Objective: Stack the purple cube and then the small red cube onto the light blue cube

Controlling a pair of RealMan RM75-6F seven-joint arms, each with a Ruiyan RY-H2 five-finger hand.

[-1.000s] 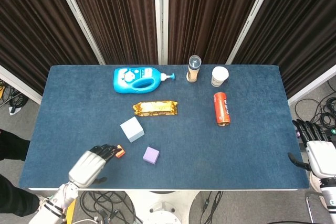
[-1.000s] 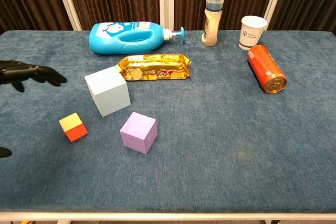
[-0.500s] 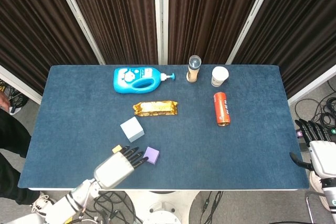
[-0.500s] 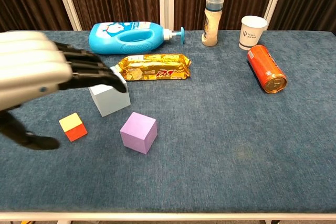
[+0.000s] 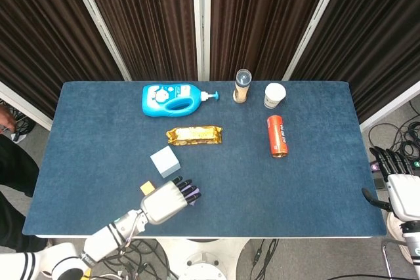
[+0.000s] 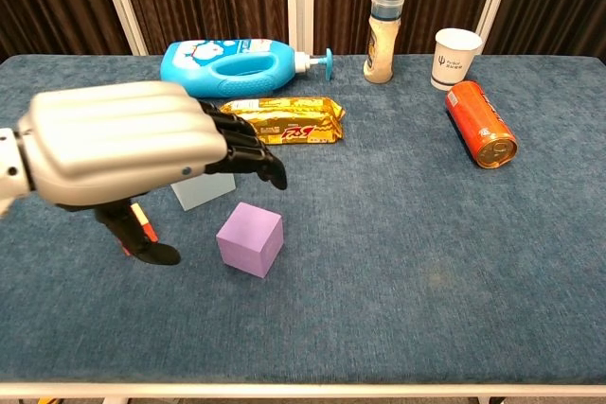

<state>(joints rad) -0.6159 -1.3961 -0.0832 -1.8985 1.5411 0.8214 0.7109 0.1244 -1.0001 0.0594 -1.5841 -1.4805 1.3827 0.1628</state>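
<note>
We log purple cube (image 6: pixel 250 238): matte lilac, flat on table (image 6: pixel 398 262), at 5 o'clock of blue cube (image 6: pixel 204 189) | left hand (image 6: pixel 123 144) above it, fingers apart, empty | right hand (image 5: pixel 398 178) off-table, fingers spread

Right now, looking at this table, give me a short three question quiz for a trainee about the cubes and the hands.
1. True or false: the purple cube already sits on the light blue cube.
2. Which hand is over the purple cube? A) left hand B) right hand
3. Fill in: the orange can lies on its ____.

Key: 1 false, both cubes rest on the table. 2 A; it holds nothing, and the right hand stays off the table's edge. 3 side.
</note>
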